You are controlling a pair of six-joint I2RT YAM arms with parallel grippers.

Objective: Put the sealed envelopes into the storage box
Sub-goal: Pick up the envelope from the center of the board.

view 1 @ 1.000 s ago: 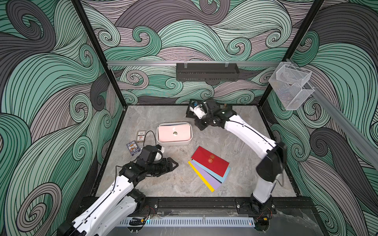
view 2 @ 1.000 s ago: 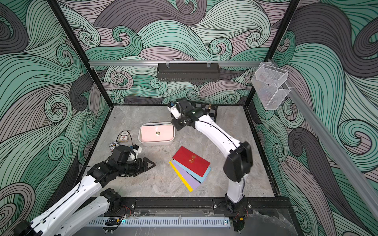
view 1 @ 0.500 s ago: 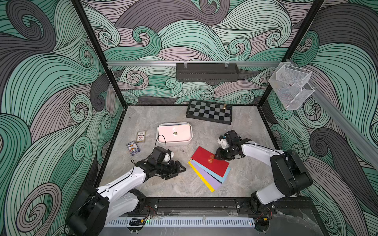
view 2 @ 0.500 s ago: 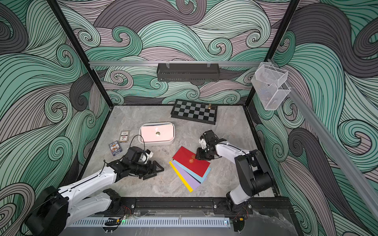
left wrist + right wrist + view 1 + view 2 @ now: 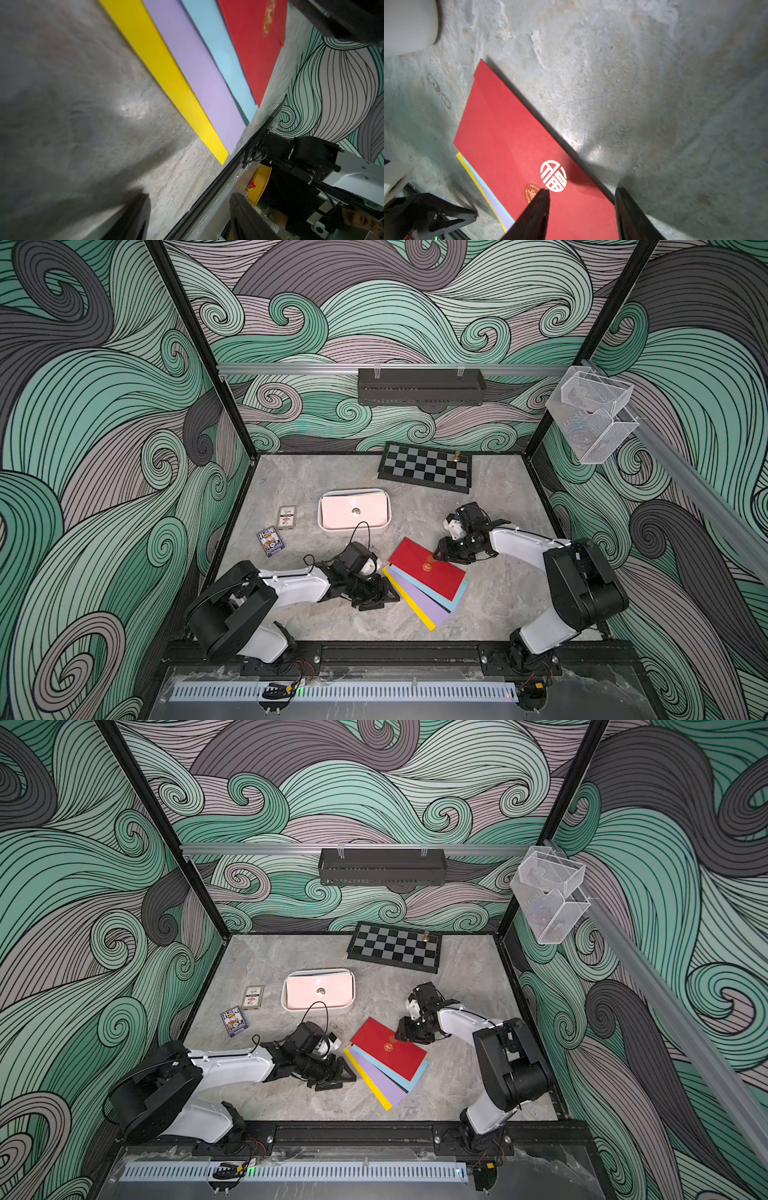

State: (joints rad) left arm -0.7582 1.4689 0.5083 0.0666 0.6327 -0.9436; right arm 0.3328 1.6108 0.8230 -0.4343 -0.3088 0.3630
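Closing in from both sides on the fan of sealed envelopes [image 5: 419, 598], mid-surface [image 5: 324, 614], near-right of the storage box [image 5: 332, 530] holding a pink envelope [image 5: 349, 508] | right tool [image 5: 581, 192] spread, astride red's far-right edge | left tool [image 5: 380, 598] spread, empty, just left of the fan | we should push the whole fan together, squaring the sheets

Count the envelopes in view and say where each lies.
6. Five lie fanned on the table: red envelope on top, then light blue envelope, dark envelope, lilac envelope, yellow envelope. A pink envelope lies in the storage box; others may hide beneath it.
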